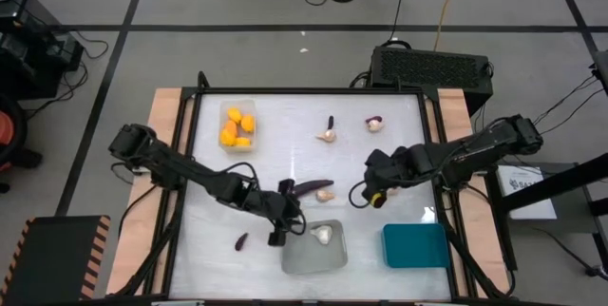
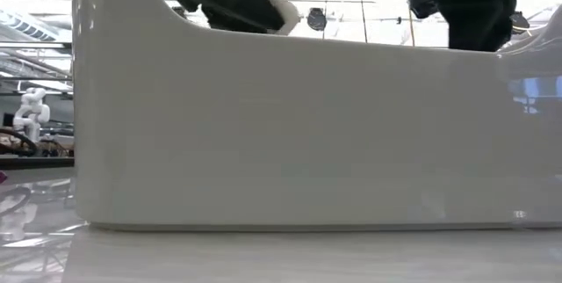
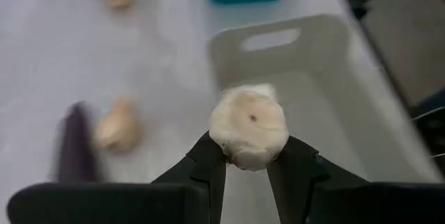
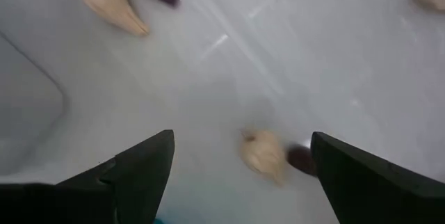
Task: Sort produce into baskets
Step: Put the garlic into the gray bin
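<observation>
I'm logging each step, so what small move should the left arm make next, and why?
Probably carry the pale cream garlic bulb forward over the grey translucent bin and release: the left gripper holds it just short of the bin, where another bulb already lies.

The table (image 1: 361, 181) top is white, smooth and shiny, with bare wood along its sides. The grey bin (image 3: 334, 78) looks like cloudy plastic. The teal bin (image 1: 415, 246) is solid, dull plastic.

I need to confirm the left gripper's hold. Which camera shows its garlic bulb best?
The left wrist view: the garlic bulb sits pinched in the left gripper. The high view hides it; the other views miss it.
</observation>
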`<state>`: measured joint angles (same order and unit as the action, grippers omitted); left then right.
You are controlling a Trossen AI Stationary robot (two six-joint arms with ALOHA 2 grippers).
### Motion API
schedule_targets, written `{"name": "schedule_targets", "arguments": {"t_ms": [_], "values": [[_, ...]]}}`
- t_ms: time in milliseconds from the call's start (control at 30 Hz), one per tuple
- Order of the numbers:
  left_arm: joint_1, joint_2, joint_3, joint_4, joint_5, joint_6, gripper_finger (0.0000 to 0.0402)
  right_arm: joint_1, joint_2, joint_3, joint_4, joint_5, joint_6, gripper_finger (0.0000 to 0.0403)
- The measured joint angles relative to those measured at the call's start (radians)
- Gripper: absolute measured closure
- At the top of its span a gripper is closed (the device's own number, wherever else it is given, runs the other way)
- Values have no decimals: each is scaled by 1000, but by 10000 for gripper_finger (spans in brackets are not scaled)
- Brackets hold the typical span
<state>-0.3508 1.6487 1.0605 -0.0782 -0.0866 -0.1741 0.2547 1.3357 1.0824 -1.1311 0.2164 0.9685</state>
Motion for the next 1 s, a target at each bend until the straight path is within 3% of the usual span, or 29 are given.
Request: {"name": "schedule_targets", "arguments": {"t_ms": [267,367,500,600,700,867,1000], "values": [[-4,18,1,39,263,-2,308,4,0,-54,-16,1,14,74],[-9,18,1,37,297,-3,308,0,0,-119,3,-16,15,74],[-21,18,1,43,282,-3,308,0,0,-196,71,-58,16,74],[-35,18,1,40,209,-3,299,0,0,-233,108,-66,16,74],[-47,18,1,43,160,-3,270,0,0,-255,122,-79,15,74],[-57,18,1,43,155,-4,204,0,0,-296,168,-84,-3,74],[-54,18,1,48,154,-51,174,-2,0,-342,262,-92,-46,74]]}}
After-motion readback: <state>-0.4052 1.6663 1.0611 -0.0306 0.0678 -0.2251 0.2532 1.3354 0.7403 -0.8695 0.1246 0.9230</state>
